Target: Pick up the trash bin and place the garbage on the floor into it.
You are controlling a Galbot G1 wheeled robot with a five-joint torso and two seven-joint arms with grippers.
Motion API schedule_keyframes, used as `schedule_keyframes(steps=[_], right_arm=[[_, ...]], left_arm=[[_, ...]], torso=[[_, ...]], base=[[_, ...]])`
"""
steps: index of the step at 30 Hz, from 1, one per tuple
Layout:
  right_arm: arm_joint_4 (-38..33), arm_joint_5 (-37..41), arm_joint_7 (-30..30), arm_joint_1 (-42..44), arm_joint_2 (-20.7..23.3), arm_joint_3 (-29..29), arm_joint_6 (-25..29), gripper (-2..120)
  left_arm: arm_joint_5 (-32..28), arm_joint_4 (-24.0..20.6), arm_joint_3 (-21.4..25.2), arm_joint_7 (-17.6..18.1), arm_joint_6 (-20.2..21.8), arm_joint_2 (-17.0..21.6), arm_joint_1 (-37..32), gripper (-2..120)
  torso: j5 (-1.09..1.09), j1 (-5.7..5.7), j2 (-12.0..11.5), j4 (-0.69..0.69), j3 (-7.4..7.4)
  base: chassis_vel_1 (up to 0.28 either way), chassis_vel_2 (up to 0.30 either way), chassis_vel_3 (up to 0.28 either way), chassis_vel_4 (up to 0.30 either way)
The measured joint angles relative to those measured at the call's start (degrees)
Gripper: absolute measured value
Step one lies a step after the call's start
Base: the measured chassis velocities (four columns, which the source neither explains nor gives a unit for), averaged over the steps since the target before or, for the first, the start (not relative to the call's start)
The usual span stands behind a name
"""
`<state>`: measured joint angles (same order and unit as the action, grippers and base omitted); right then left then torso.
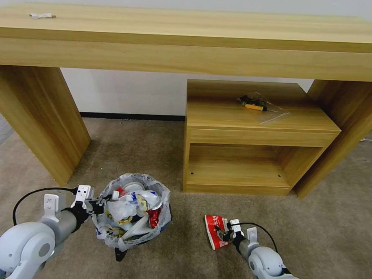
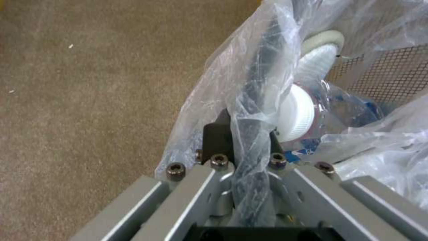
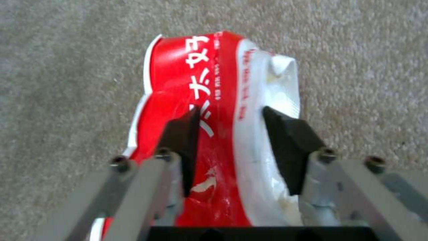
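Here the right pincer (image 3: 229, 134) is closing on a flattened red-white carton (image 3: 214, 110), one black finger (image 3: 183, 140) over the red face and the other by the white side, the pair drawing in around the carton. In the head view this pincer (image 1: 224, 232) is at the carton (image 1: 214, 230) on the floor (image 1: 313, 225), to the right of the bin (image 1: 130, 213).

The left pincer (image 2: 243, 140) is clamping the bin's rim, its fingers (image 2: 216, 137) closed on the black edge through the crinkled bag (image 2: 232, 87). From the head camera this pincer (image 1: 95, 205) is gripping the bin at its left side, and the bin is standing on the carpet. The bin is brimming with garbage (image 1: 135, 207): white pieces, a red can, paper.

Farther back, a small wooden cabinet (image 1: 255, 138) is standing on the floor under a long desk (image 1: 189, 38), with a few small items lying on its top. A white wall is running behind.
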<state>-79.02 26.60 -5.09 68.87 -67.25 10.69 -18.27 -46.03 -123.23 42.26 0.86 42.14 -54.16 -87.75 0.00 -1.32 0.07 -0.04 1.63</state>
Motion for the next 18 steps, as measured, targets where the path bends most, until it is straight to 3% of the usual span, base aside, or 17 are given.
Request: schedule_keyframes(steps=[9, 18], right_arm=[[1.1, 0.2, -0.1, 0.1, 0.0, 0.0, 1.3, 2], [-1.9, -0.6, -1.1, 1.5, 0.6, 1.6, 4.9, 0]], left_arm=[[0.0, -0.2, -0.1, -0.1, 0.0, 0.2, 0.0, 0], [0.0, -0.5, -0.1, -0.1, 0.0, 0.3, -0.2, 0]], torso=[[0.0, 0.0, 0.0, 0.0, -0.01], [0.01, 0.0, 0.0, 0.0, 0.0]], base=[[0.0, 0.0, 0.0, 0.0], [0.0, 0.0, 0.0, 0.0]])
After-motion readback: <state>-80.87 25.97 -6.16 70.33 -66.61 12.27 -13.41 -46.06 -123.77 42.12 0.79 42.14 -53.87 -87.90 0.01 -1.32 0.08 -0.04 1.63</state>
